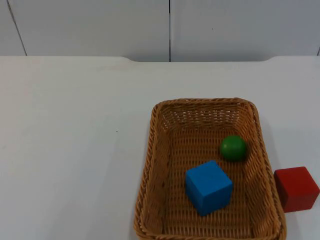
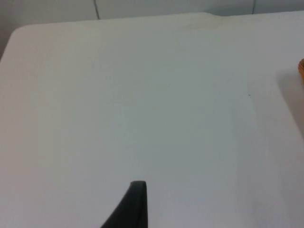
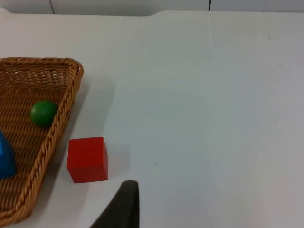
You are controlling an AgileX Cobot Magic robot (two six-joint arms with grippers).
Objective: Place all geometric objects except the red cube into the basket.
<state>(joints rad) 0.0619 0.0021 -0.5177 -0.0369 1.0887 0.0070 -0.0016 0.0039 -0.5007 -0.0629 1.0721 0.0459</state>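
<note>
The left gripper (image 2: 135,209) is seen as one black fingertip above bare white counter (image 2: 142,104), with nothing near it but an orange sliver of the wicker basket (image 2: 301,71) at the far side of its wrist view; whether it is open or closed cannot be told, and nothing is seen in its hold. The right gripper (image 3: 124,206) likewise appears as a single dark fingertip over the counter (image 3: 213,95), and how far it is open cannot be told either; it has hold of nothing that can be seen. Just beyond that fingertip the red cube (image 3: 87,159) sits on the counter, just beside the basket's (image 3: 57,126) outer rim but apart from it. Inside the basket lie the green ball (image 3: 43,113) and, partly cut off, the blue cube (image 3: 5,156). From the top view the rectangular woven basket (image 1: 155,165) stands on the counter (image 1: 75,150) towards the robot's right, holding the blue cube (image 1: 208,187) near its middle, turned at an angle to the walls, and the green ball (image 1: 233,148) close to the wall nearest the red cube (image 1: 296,189), which rests outside. The grey partition wall (image 1: 100,25) closes off the counter's far edge.
</note>
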